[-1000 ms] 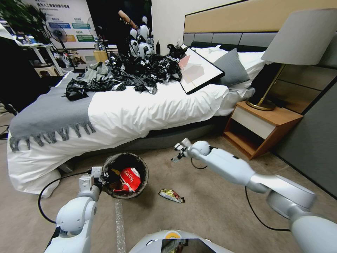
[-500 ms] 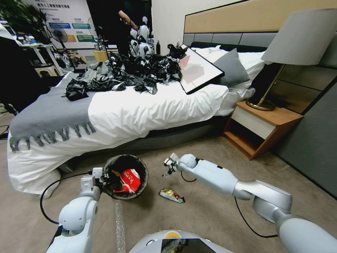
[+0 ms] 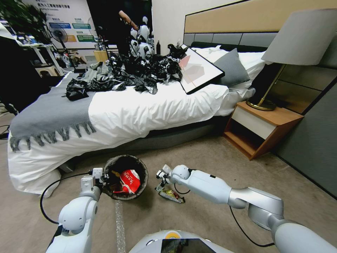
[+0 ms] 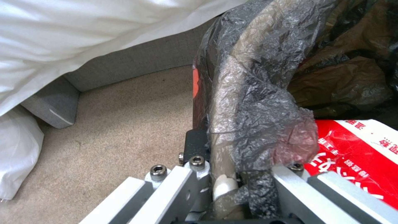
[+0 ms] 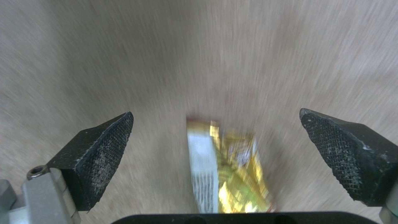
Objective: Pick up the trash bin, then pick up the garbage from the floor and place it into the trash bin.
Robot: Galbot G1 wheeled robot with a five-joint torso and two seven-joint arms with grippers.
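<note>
Hovering my right gripper (image 5: 215, 137), jaws wide, over the gold wrapper (image 3: 171, 195) at the trash bin's (image 3: 140, 168) four o'clock; left gripper (image 4: 232, 174) clamped its rim; I judged centring first wise.

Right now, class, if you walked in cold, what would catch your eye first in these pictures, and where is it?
Probably the right gripper, open and poised just over a gold foil wrapper on the carpet. Beside it, the left gripper is clamped on the rim of the black-lined trash bin, which holds a red-and-white snack wrapper. Behind, a heap of glossy black bags sprawls across the white bed.
</note>
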